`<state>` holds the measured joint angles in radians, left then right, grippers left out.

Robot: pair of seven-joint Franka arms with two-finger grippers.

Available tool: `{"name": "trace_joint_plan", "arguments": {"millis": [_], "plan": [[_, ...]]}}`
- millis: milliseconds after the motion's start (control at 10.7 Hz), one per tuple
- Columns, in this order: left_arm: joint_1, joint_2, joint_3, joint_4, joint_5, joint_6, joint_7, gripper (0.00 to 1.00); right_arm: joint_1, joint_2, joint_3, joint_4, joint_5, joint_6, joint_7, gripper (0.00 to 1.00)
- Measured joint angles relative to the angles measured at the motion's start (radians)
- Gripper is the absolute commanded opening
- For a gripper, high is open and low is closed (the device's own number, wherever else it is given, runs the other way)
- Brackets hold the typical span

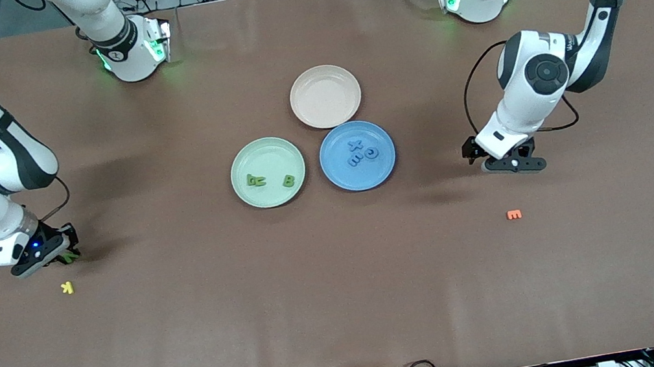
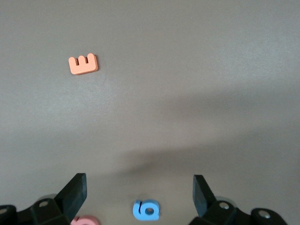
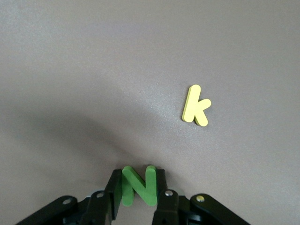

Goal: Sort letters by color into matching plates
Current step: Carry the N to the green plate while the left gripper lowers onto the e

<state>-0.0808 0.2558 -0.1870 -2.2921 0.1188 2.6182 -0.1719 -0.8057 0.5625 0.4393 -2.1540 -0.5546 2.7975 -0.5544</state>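
Right claw (image 3: 136,190) low over the desk (image 1: 347,311) near the edge at the right arm's end — its fingers closed on a green letter N (image 3: 137,185), which stands upright between them. A yellow letter k (image 1: 67,287) lies flat on the desk just beside the claw, nearer the front camera.

Left claw (image 2: 139,187) hangs low over the desk toward the left arm's end, fingers spread wide and holding nothing; in the left wrist view a blue letter (image 2: 146,210) lies on the desk beneath the gap between them, with the edge of a pink piece (image 2: 83,220) beside it. An orange letter E (image 1: 514,215) lies nearer the front camera.

At the desk's middle — the pale green plate (image 1: 244,157) holds two green letters (image 1: 256,180), one a B (image 1: 288,181). The blue plate (image 1: 383,168), a small gap away from it, holds three blue letters (image 1: 356,152). A beige plate (image 1: 325,96) sits just beside both, farther from the front camera.
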Motion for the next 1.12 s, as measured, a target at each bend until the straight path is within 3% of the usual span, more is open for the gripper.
{"name": "trace_joint_plan", "arguments": {"millis": [374, 842, 1123], "plan": [[0.0, -0.003, 0.013, -0.107, 0.0, 0.117, 0.0, 1.0, 0.0, 0.0, 0.001, 0.0, 0.0, 0.0, 0.002, 0.17], [-0.004, -0.005, 0.014, -0.174, -0.001, 0.185, 0.0, 1.0, 0.046, -0.003, 0.047, 0.018, 0.025, -0.01, 0.192, 0.17], [-0.035, -0.003, 0.014, -0.182, -0.002, 0.185, -0.001, 1.0, 0.164, -0.06, 0.05, 0.035, 0.286, -0.13, 0.223, 0.17]]}}
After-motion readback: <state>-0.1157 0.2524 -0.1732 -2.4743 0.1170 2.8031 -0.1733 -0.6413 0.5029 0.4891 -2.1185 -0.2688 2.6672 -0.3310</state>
